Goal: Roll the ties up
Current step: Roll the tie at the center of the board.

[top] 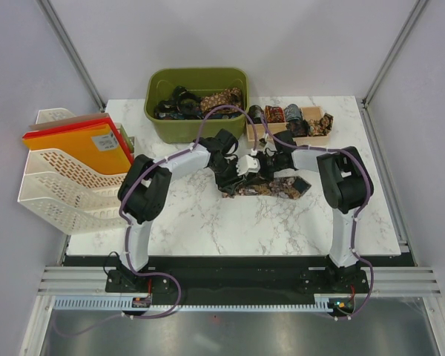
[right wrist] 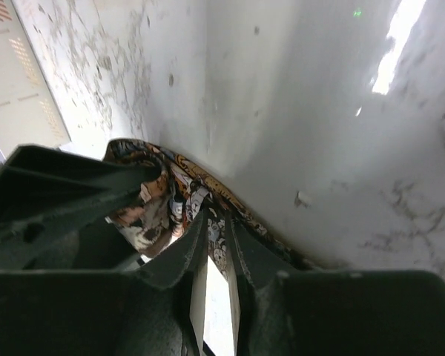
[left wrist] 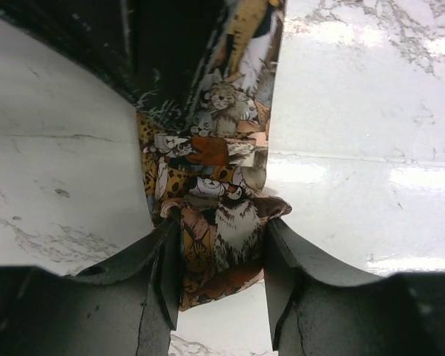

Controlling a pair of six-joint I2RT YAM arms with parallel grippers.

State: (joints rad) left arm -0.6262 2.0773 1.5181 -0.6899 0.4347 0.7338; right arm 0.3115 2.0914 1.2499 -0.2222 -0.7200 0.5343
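Note:
A tie (top: 276,187) with a brown-gold cat print on dark cloth lies bunched on the marble table (top: 208,222) between both arms. My left gripper (top: 236,174) is shut on a folded bundle of the tie (left wrist: 222,222); in the left wrist view the gripper (left wrist: 221,278) has its fingers (left wrist: 167,274) pressing the cloth from both sides. My right gripper (top: 263,169) is right beside it. In the right wrist view this gripper (right wrist: 221,230) is partly open at a thin edge of the tie (right wrist: 189,185), which curves off along the table.
A green bin (top: 196,130) with several loose ties stands at the back. A cardboard box (top: 317,139) with rolled ties (top: 293,115) is at the back right. White file trays (top: 59,185) holding orange folders (top: 81,144) stand at the left edge.

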